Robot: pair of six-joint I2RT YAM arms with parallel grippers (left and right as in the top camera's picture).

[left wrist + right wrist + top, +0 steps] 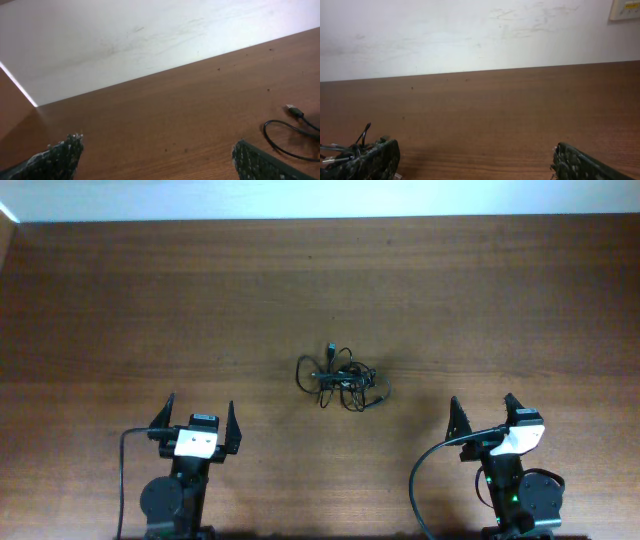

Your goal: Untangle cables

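Observation:
The cables [340, 380] are thin black wires in a small knotted clump at the middle of the wooden table, with a small plug end pointing away at its top. My left gripper [200, 418] is open and empty, near the front edge, left of the clump. My right gripper [482, 415] is open and empty, near the front edge, right of the clump. In the left wrist view a cable loop [290, 137] with a plug lies at the right edge, beyond my left gripper [157, 155]. In the right wrist view part of the clump [350, 147] shows behind the left finger of my right gripper [475, 157].
The brown wooden table [320, 290] runs back to a white wall [470, 35]. A thicker black cable [420, 480] hangs from the right arm, another [124, 480] from the left arm. A pale wall plate [625, 9] sits at the top right.

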